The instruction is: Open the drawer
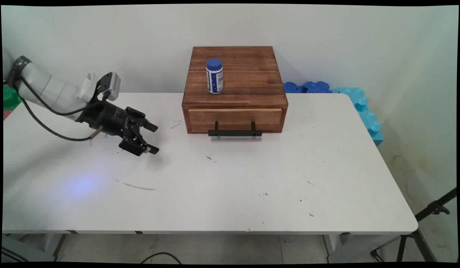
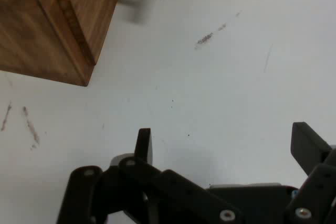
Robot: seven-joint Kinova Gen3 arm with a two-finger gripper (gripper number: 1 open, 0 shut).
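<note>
No legible text anywhere. Printed label on the blue-capped white bottle (image 1: 214, 76) atop the wooden drawer box (image 1: 234, 89) (blue panel, dark lines of print), too small to read from the main view. No lettering or numbers visible on box front, handle or surface.

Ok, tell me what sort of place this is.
Probably a robotics lab or test room: a robot arm's open claw over a scuffed white table, a staged wooden drawer box, a tripod alongside.

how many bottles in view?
1. A bottle with a blue cap stands upright on top of the wooden drawer box. The drawer is shut, so anything inside is hidden.
</note>
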